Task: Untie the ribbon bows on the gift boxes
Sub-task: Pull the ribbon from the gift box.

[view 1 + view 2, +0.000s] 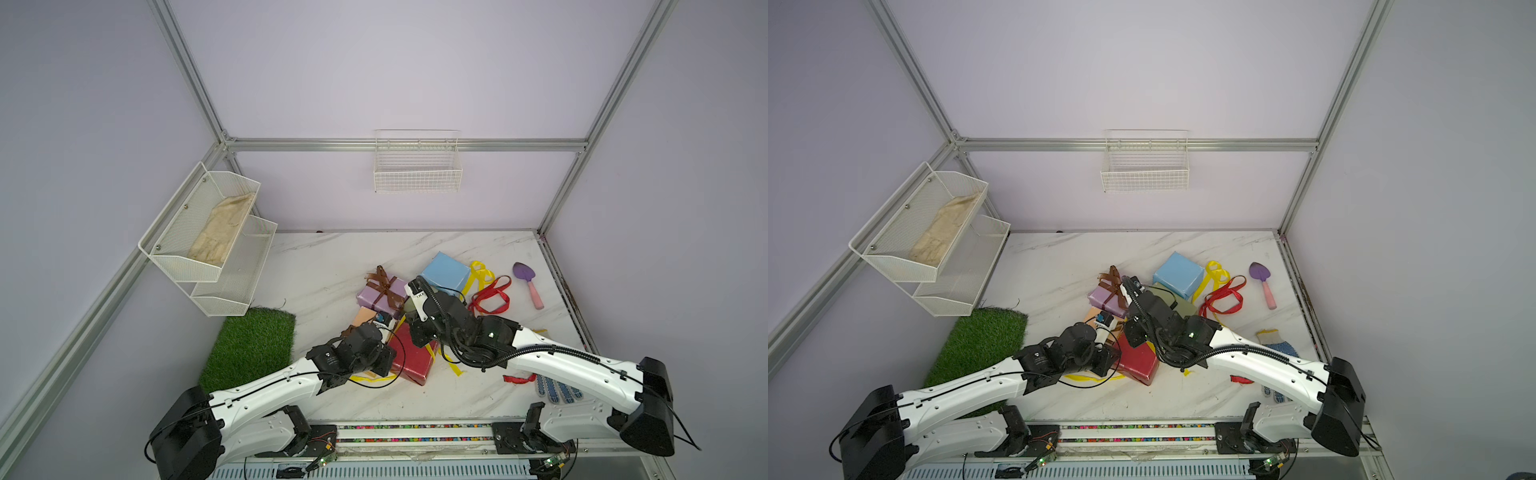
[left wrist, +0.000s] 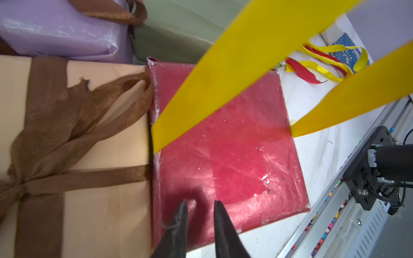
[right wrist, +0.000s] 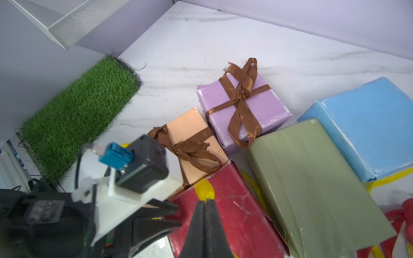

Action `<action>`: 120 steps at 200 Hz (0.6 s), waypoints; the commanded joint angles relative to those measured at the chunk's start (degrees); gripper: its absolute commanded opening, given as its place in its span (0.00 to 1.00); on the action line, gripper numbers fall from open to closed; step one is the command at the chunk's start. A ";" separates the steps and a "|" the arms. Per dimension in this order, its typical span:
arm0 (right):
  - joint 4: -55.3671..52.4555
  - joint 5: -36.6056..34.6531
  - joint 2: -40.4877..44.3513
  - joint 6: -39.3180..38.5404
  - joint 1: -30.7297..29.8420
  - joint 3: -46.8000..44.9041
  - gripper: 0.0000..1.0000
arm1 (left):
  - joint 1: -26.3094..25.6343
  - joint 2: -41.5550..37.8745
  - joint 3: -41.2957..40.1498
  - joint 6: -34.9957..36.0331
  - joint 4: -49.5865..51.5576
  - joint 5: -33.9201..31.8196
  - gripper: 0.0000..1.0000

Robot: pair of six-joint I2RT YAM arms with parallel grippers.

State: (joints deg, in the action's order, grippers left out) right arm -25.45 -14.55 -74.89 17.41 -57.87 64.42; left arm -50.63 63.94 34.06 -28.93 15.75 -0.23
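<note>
Five gift boxes sit bunched together: lilac [image 3: 263,107], peach-orange [image 3: 190,125], olive green [image 3: 312,178], dark red [image 2: 234,156] and light blue [image 3: 368,129]. A brown ribbon bow [image 3: 242,91] is tied on the lilac box, and another brown bow [image 2: 78,125] on the peach box. My right gripper [image 3: 205,201] is shut on a yellow ribbon [image 2: 234,67], which stretches in two bands above the dark red box. My left gripper [image 2: 201,203] hovers over that box's near edge, its jaws a narrow gap apart with nothing between them. A red ribbon [image 1: 490,295] lies loose beside the light blue box.
A blue-dotted glove [image 1: 557,388] and a purple trowel [image 1: 528,282] lie at the right of the marble table. A grass mat [image 1: 249,345] lies at the left, under a white mesh shelf [image 1: 232,282]. A wire basket [image 1: 417,166] hangs on the back wall.
</note>
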 commanded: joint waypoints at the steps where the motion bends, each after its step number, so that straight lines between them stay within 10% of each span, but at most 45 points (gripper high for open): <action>1: -0.83 -1.27 1.16 -2.15 0.39 3.02 0.00 | -1.24 2.12 1.31 -0.77 -1.94 -3.30 0.21; 120: -6.48 -4.01 -1.65 -16.17 5.78 26.96 0.00 | -4.26 7.85 4.69 -1.14 -3.09 -6.89 0.10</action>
State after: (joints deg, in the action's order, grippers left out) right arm -33.12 -17.21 -75.13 6.63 -53.23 83.31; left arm -54.52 70.59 36.53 -29.52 11.16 -6.48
